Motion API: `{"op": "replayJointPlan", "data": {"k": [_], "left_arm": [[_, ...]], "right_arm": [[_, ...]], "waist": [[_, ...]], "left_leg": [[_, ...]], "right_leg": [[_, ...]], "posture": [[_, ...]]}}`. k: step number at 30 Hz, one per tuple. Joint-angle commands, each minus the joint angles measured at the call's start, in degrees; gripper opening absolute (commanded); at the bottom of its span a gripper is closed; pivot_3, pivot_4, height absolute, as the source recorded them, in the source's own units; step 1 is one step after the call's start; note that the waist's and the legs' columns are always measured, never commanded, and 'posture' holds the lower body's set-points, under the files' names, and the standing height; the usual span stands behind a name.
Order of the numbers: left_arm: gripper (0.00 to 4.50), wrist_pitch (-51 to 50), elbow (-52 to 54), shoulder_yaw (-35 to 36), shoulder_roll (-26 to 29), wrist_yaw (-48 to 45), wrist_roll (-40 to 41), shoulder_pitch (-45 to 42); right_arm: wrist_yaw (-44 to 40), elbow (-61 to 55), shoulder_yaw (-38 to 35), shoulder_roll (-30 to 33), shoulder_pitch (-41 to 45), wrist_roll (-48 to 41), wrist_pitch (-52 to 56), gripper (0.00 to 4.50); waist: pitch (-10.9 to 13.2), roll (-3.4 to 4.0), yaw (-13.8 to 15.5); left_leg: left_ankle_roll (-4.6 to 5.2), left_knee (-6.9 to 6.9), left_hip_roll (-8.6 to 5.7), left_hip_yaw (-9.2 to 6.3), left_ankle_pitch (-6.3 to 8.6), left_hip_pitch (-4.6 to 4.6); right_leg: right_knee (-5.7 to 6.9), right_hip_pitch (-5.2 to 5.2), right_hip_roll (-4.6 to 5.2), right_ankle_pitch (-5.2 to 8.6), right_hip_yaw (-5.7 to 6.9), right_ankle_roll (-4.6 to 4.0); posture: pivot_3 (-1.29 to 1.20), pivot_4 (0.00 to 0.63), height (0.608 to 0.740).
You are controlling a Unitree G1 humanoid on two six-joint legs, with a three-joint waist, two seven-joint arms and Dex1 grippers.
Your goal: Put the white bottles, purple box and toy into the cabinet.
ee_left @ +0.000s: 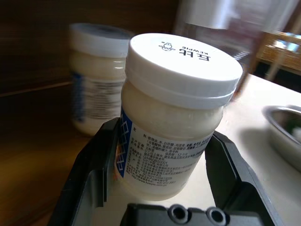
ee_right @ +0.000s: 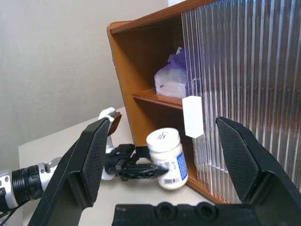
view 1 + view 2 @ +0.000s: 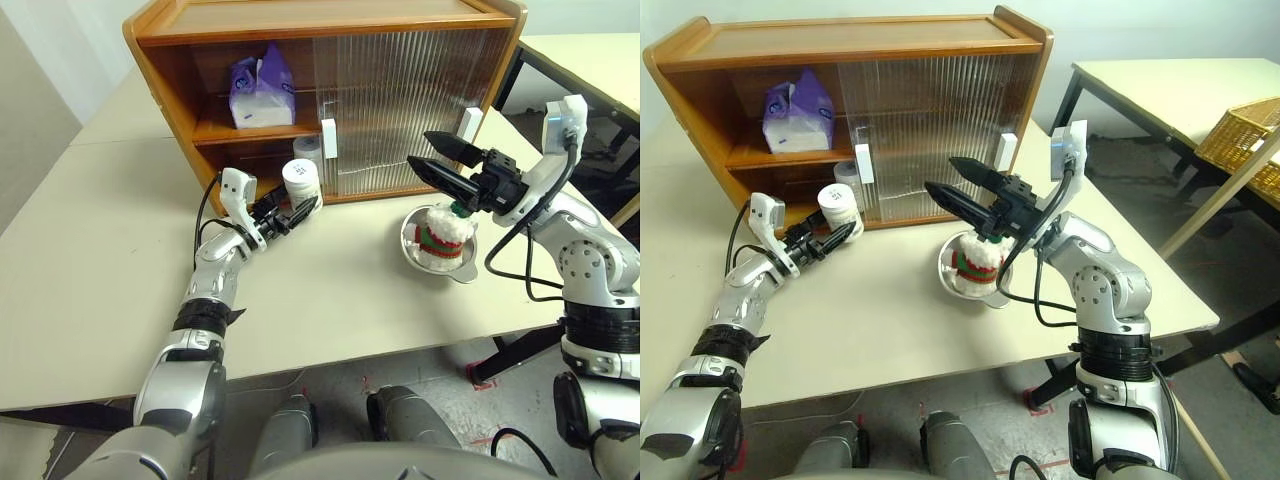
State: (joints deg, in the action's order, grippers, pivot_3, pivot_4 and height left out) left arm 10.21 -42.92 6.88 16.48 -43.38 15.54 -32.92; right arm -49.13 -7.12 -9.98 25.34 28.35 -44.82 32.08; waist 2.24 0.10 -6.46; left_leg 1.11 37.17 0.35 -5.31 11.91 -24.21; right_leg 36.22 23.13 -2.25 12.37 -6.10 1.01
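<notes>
**Figure: Jar carried at the cabinet's open left side**

My left gripper (image 3: pixel 300 210) is closed on a white bottle (image 3: pixel 300 181), its fingers (image 1: pixel 96 179) pressing either side of the labelled body. The bottle tilts slightly just in front of the lower compartment of the cabinet (image 3: pixel 330 20). A second white bottle (image 1: pixel 96 75) stands inside that lower compartment, just behind the held one. The purple box (image 3: pixel 260 90) sits on the inner shelf (image 3: pixel 255 132), far left, beside the ribbed sliding doors (image 3: pixel 400 100) that cover the right part. Right of centre, the toy (image 3: pixel 443 236) lies in a metal bowl (image 3: pixel 415 255) on the table (image 3: pixel 100 260). My right gripper (image 3: pixel 435 155) hangs above the bowl, jaws spread wide and empty.
</notes>
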Motion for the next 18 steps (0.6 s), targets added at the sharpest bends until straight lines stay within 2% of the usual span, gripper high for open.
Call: {"op": "replayJointPlan", "data": {"k": [1, 12, 18], "left_arm": [[3.08, 0.38, -2.84, 0.85, 0.01, 2.67, -0.94, -2.83], [3.08, 1.55, -8.81, 1.67, 0.06, 10.26, -2.51, -6.5], [3.08, 2.54, -12.75, 3.08, -0.54, 19.14, -3.79, -8.87]], "right_arm": [[-0.31, 0.09, 0.48, -0.05, 0.5, 0.47, -0.66, 4.5], [-0.1, -0.46, 0.24, 0.13, 0.04, 0.47, -0.44, 4.5], [-0.12, -0.64, 0.34, 0.05, -0.19, 0.39, -0.33, 4.5]], "waist": [[0.0, 0.0, 0.05], [0.01, -0.01, 0.07], [0.01, -0.02, 0.08]], "left_leg": [[0.02, 0.02, -0.01, 0.01, -0.02, 0.0], [0.06, 0.54, -0.06, 0.01, -0.04, 0.02], [0.06, 0.58, -0.09, 0.01, -0.04, 0.03]], "right_leg": [[0.0, -0.01, -0.01, -0.01, 0.0, 0.02], [0.0, -0.25, -0.02, -0.23, -0.01, 0.19], [0.0, -0.26, -0.02, -0.28, -0.01, 0.16]], "posture": [[-0.18, 0.035, 0.74], [-0.19, 0.038, 0.74], [-0.18, 0.039, 0.74]]}}
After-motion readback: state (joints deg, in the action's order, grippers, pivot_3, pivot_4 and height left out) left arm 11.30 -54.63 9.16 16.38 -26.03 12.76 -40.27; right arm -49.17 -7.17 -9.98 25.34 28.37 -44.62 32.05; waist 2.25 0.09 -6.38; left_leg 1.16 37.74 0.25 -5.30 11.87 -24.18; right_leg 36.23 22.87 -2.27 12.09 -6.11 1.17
